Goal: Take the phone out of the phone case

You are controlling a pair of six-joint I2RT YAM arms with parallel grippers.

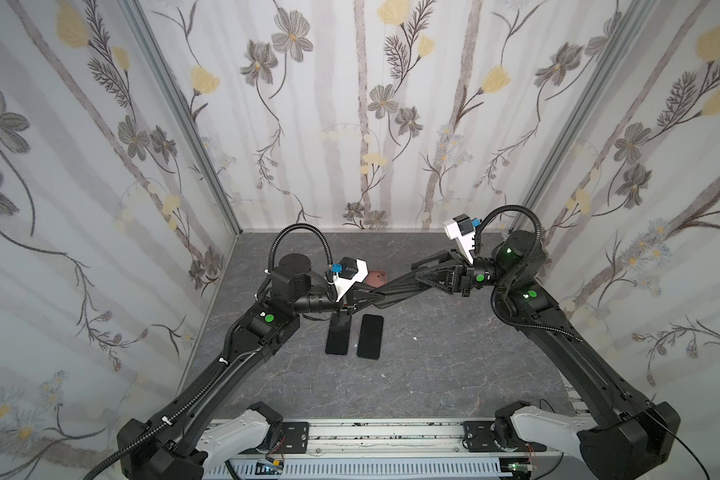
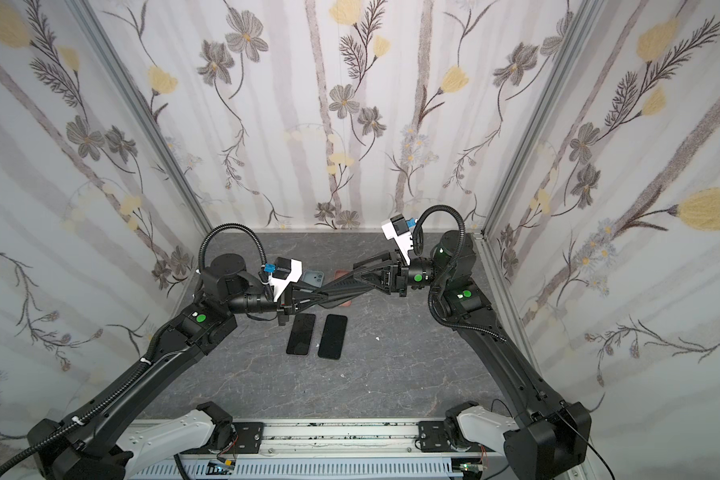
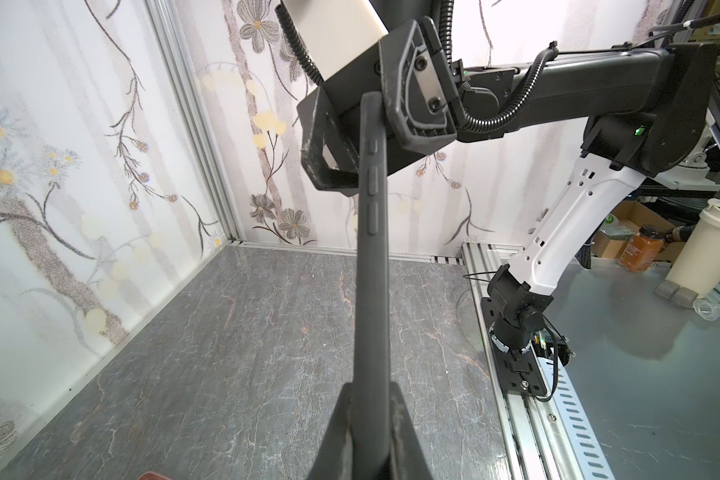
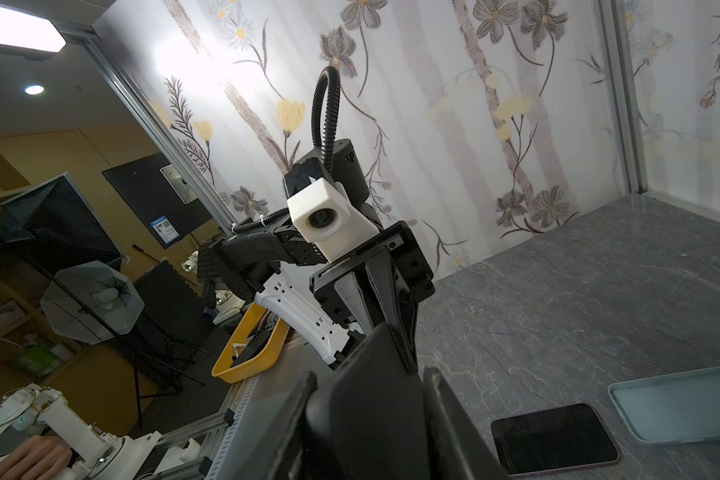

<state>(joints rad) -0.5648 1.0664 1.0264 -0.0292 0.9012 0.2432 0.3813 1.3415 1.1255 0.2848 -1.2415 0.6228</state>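
The phone case (image 3: 373, 291) hangs in the air above the table (image 3: 225, 353). Its long axis runs straight from my left pincer (image 3: 371, 392), clamped on one end across the broad faces, to my right pincer (image 3: 371, 162), which straddles the other end. Whether that one bites, I cannot tell.

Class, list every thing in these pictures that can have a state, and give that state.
gray case: held in the air, contents hidden
left gripper: shut on the gray case
right gripper: jaws around the case's other end, grip unclear
black phones: lying flat, screens dark
blue case: lying empty, open side up
brown case: lying flat, partly hidden
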